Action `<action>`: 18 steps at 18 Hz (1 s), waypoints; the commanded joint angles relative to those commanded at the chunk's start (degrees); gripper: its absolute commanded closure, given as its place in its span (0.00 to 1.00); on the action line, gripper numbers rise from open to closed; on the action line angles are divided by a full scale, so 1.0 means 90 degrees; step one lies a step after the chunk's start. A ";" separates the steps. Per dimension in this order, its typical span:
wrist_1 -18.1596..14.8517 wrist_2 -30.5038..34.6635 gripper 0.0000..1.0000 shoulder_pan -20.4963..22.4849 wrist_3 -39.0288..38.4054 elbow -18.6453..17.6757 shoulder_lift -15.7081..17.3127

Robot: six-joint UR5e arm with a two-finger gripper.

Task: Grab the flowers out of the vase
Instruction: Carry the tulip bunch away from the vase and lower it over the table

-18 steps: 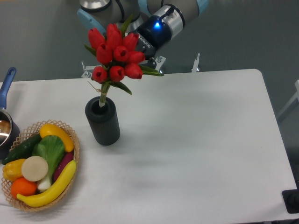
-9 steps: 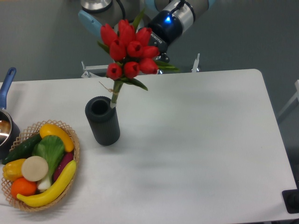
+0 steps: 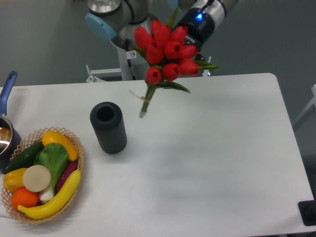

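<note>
Item: tulip bunch. Red buds, green leaves, thin stems bound together. Position: in the air above the white surface, tilted, cut stem ends pointing down and to the left, hanging clear of everything. Location relative to container: up and to the right of the vase, stems fully outside its mouth, no contact.

Item: vase. Dark ribbed cylinder, upright on the surface, round mouth open and showing nothing inside.

Item: end effector. Sits behind the blooms at the top of the view; the wrist with its blue light shows, the fingers are hidden by buds and leaves. Whether they are spread or pressed together cannot be told, though the raised bunch suggests it is carried there.

Item: wicker basket. Lower left, holding banana, orange, cucumber and other produce. Well apart from the bunch.

Item: blue-handled pot. Left edge, partly cut off.

Task status, as judged: extraction from the vase appears done; the lift appears essentially achieved. Remaining: at most carrying the bunch to a steady hold.
</note>
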 joint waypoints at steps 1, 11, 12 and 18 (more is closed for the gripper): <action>-0.0010 0.0341 0.85 0.0000 0.0049 0.0068 0.0000; -0.0020 0.2646 0.85 -0.0019 0.0069 0.0430 -0.0010; -0.0020 0.2920 0.85 -0.0039 0.0117 0.0469 -0.0010; -0.0020 0.3810 0.85 -0.0224 0.0809 0.0499 -0.0166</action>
